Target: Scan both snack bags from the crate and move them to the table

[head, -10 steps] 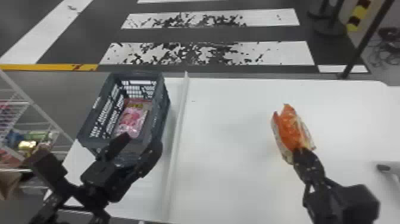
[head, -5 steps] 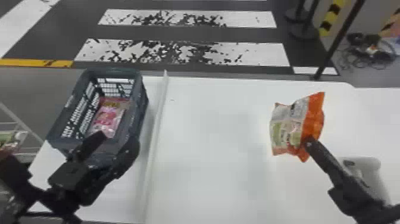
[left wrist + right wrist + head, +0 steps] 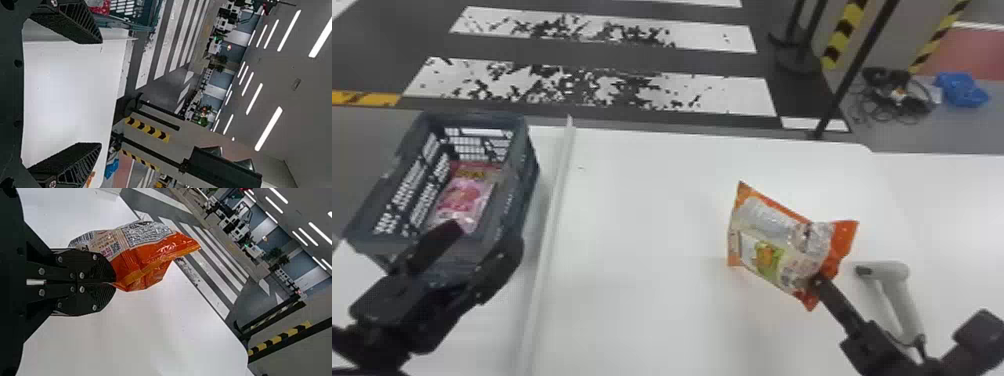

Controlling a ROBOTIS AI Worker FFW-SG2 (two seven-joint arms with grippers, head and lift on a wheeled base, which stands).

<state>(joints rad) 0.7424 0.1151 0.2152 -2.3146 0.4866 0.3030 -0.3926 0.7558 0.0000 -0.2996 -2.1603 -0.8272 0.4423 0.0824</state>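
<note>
Head view: the left gripper (image 3: 484, 240) is spread near the dark-grey plastic crate (image 3: 518, 150) at the white table's (image 3: 642, 215) left edge, pink plastic snack bag (image 3: 463, 197) inside; the right gripper (image 3: 818, 281) pinches an orange-and-white plastic snack bag (image 3: 777, 240) above the table. Left wrist view: fingers (image 3: 74, 160) wide apart. Right wrist view: fingers (image 3: 96, 268) pressed together.

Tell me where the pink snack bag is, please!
In the head view, the pink snack bag lies inside the dark crate on the robot's left, just beyond the open left tool.
</note>
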